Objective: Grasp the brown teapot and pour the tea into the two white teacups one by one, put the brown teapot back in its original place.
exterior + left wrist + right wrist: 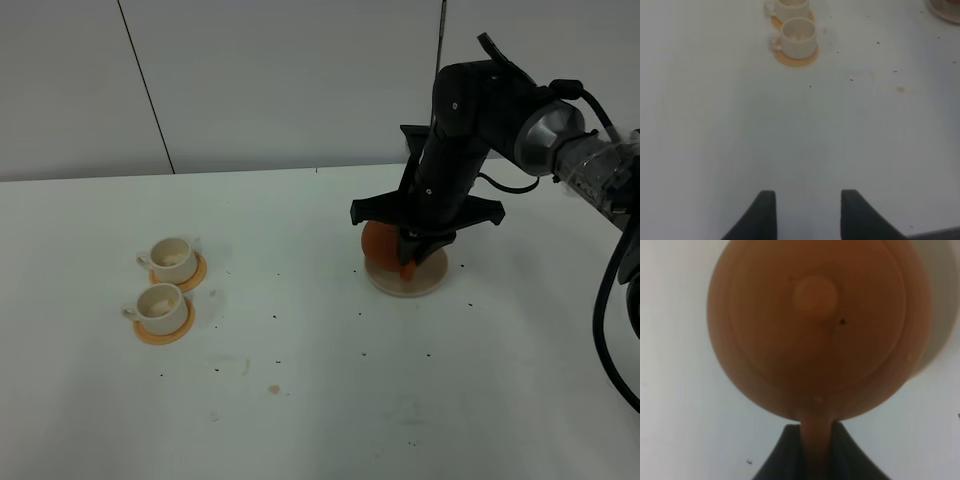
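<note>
White table (300, 400) fills the scene, with a grey panelled wall (250, 80) behind it.

At the right gripper (816, 432), we see 2 dark fingers (790, 450) closed against the loop handle (816, 445) of the brown teapot (815, 330), 1 on each side and touching it. The wrist camera looks straight down on the pot's round lid and its small knob (814, 295). From the high camera, the right gripper (408, 262) comes down over the brown teapot (378, 240), and the black right arm (460, 130) hides most of the pot. The pot sits over the tan coaster (405, 280), toward its back left edge. A pale arc of the tan coaster (940, 325) shows past 1 side of the pot. We cannot tell whether the pot rests on the disc or hangs just above it.

Well apart, on the left of the table, stand the 2 white teacups (173, 260) (160, 303), close together, each on an orange saucer (165, 330). Between them and the pot lies bare table with scattered dark specks (275, 318) and a small brown stain (272, 388). Nothing stands in between.

The left gripper (808, 195) hangs above bare table with its jaws apart and nothing between them. Ahead of it are the same white teacups (798, 35).
</note>
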